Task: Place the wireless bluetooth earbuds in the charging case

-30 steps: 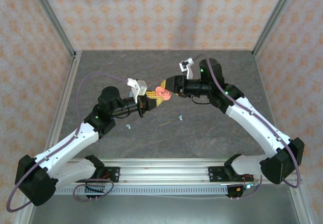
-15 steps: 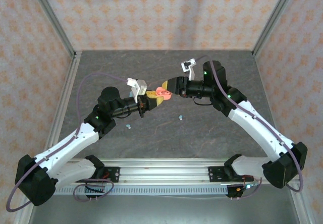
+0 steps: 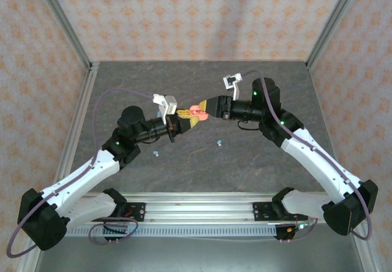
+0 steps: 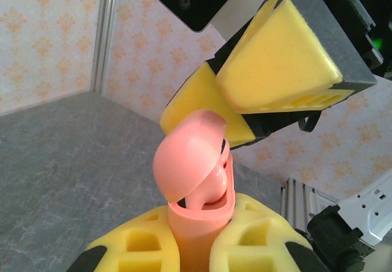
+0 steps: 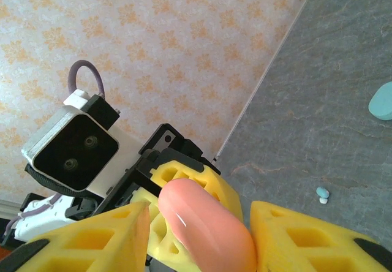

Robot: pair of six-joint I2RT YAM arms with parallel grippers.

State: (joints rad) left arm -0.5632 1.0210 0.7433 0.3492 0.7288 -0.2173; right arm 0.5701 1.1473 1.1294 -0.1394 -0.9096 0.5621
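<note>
Mid-air above the table [image 3: 257, 162], item one: left gripper [image 3: 182, 122], pads pinched tight on the base of the salmon charging case [image 4: 195, 223], whose lid [image 4: 187, 155] is hinged up. Item two: right gripper [image 5: 199, 223], jaws half-spread either side of that lid; I cannot tell whether they press it. Item three: light blue earbud [image 3: 218, 142] and second earbud [image 3: 156, 152], loose on the table below.

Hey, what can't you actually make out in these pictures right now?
Left wrist: salmon case interior, hidden by its half-open lid.
Right wrist: light blue object, cut by the right edge.
Top external: light blue earbuds, too small for shape.
</note>
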